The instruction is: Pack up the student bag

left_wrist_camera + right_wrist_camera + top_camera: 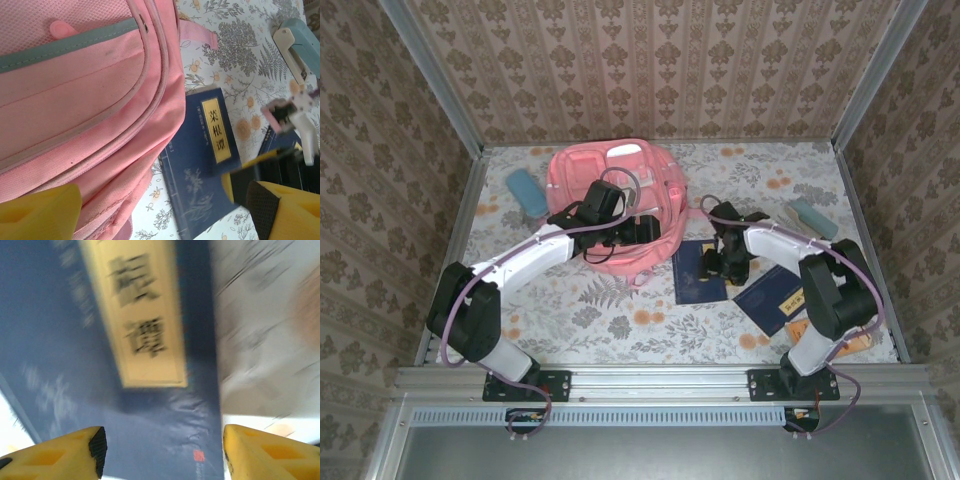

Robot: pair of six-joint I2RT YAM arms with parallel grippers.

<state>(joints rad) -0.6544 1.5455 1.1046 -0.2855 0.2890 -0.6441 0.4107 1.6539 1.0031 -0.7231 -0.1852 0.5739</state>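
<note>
A small teal case point(527, 190) lies at the far left of the flowered table point(620, 320), just beside the bag's left edge. The left arm reaches from its base toward the middle of the table, and the left gripper point(642, 230) hangs over the near right part of the pink bag point(610, 175). In the left wrist view its yellow fingers point(45, 212) stand wide apart with nothing between them. Under them are the bag's front, its seams and a grey stripe point(65, 47).

The bag lies flat at the back centre of the table, with one pink strap trailing off its right side.

Just right of the bag's near corner lies a dark blue book point(695, 275) with a yellow title label, one corner close against the pink fabric. The right gripper point(720, 262) is directly over this book. The right wrist view is blurred, yet it shows the yellow fingers point(55, 455) spread — one above the cover, the other just past the book's edge — and not pinching it.

A second blue book point(770, 298) lies further right, near the first and under the right arm. Beyond that, toward the right wall, sits another teal thing point(812, 218); I cannot tell what it is.
</note>
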